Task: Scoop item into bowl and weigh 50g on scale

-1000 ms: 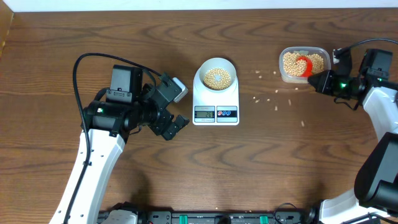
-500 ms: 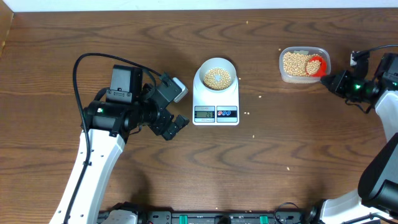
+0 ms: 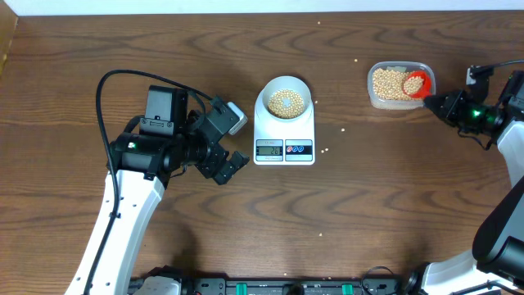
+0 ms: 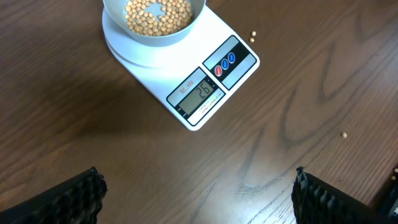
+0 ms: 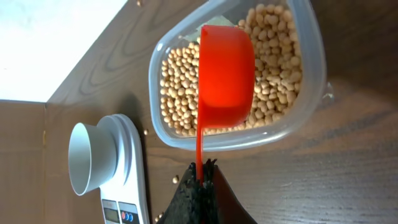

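Right wrist: right gripper is pressed together on the thin handle of an orange scoop, pinching it near its end. The scoop's cup hangs over the clear tub, on the side nearest the gripper, above the beans that cover the tub's floor. Only the cup's smooth orange surface shows here, so I can't tell if it is loaded. Further off, at frame left, the scale stands with the bowl on top, well apart from the tub.

Left wrist: left gripper is spread wide and holds nothing. Its finger pads sit in the bottom corners over the wooden table. Ahead of it is the scale, turned diagonally, front edge toward the camera. Its display reads 26, with coloured buttons beside it. The bowl sits on the platform behind, with beans covering most of its bottom. Two loose beans lie just beside the scale's corner.

Overhead: left gripper is just left of the scale, not touching it. The bowl sits centred on the scale's rear half. Several loose beans lie on the table right of the scale. Far right, the scoop is at the tub's right end, with the right gripper just outside the rim.
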Robot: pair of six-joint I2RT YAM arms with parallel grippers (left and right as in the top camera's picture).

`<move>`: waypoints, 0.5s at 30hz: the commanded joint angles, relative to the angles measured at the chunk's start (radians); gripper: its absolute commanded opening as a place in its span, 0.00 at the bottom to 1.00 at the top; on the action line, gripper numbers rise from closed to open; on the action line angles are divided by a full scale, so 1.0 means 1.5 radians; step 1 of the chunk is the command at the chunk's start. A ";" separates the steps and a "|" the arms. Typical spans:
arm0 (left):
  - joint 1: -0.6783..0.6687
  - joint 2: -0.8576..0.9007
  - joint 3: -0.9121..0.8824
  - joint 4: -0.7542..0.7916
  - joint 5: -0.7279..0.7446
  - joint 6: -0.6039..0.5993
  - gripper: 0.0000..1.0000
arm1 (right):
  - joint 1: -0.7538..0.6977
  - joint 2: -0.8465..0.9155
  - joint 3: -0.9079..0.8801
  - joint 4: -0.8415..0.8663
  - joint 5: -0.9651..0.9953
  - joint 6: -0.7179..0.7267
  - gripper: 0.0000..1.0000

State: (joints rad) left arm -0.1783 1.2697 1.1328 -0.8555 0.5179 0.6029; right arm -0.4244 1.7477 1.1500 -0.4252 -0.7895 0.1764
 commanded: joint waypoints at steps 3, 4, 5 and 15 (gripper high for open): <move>0.003 -0.006 0.025 -0.001 -0.002 0.004 0.98 | -0.017 0.006 -0.004 0.022 -0.072 0.015 0.01; 0.003 -0.006 0.025 0.000 -0.002 0.004 0.98 | -0.019 0.006 -0.004 0.025 -0.077 0.021 0.01; 0.003 -0.006 0.025 -0.001 -0.002 0.004 0.98 | -0.019 0.006 -0.004 0.027 -0.078 0.025 0.01; 0.003 -0.006 0.025 0.000 -0.002 0.004 0.98 | -0.018 0.006 -0.004 0.053 -0.143 0.037 0.01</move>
State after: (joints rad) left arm -0.1783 1.2697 1.1328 -0.8555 0.5179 0.6029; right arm -0.4477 1.7477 1.1496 -0.3561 -0.9302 0.2173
